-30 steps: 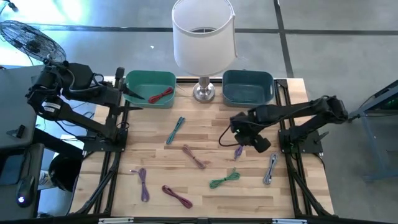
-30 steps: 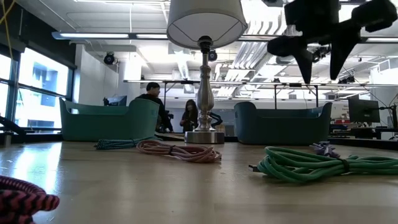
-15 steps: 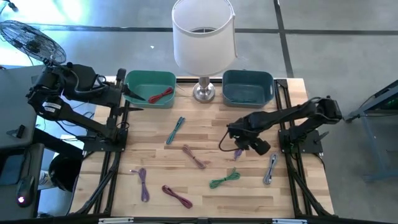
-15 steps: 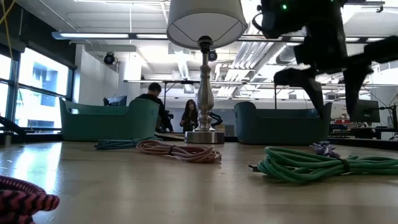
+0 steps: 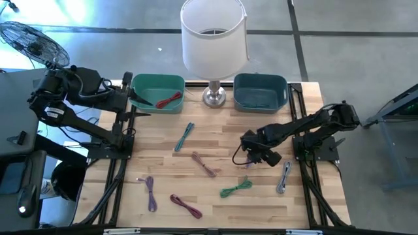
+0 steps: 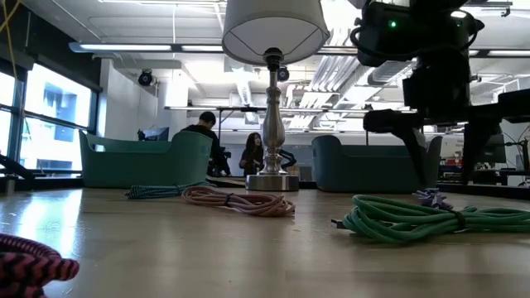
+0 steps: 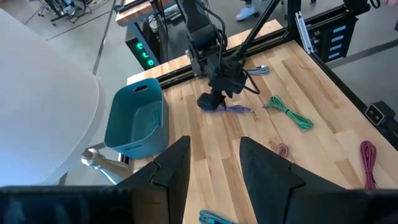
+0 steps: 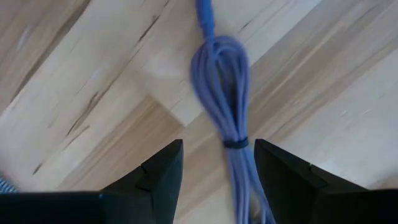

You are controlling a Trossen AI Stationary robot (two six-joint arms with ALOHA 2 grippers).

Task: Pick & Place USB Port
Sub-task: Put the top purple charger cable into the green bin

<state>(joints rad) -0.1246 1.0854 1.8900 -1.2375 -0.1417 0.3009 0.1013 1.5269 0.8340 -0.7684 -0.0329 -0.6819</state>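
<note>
Pale striped wood worktop [image 5: 215,140]. Lavender cable [image 8: 229,134], green cable [image 5: 236,188], red cable [image 5: 169,100] in teal bin [image 5: 157,83]; white lampshade [image 5: 213,36].

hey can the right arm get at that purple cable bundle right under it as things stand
Probably yes. The right gripper is open and sits directly above the purple cable bundle, a finger on either side. Nothing lies between them, and the green cable sits apart on the table.

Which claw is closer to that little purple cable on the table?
The right claw: it hangs open directly over the purple cable. The left claw waits across the table, above the green bin.
</note>
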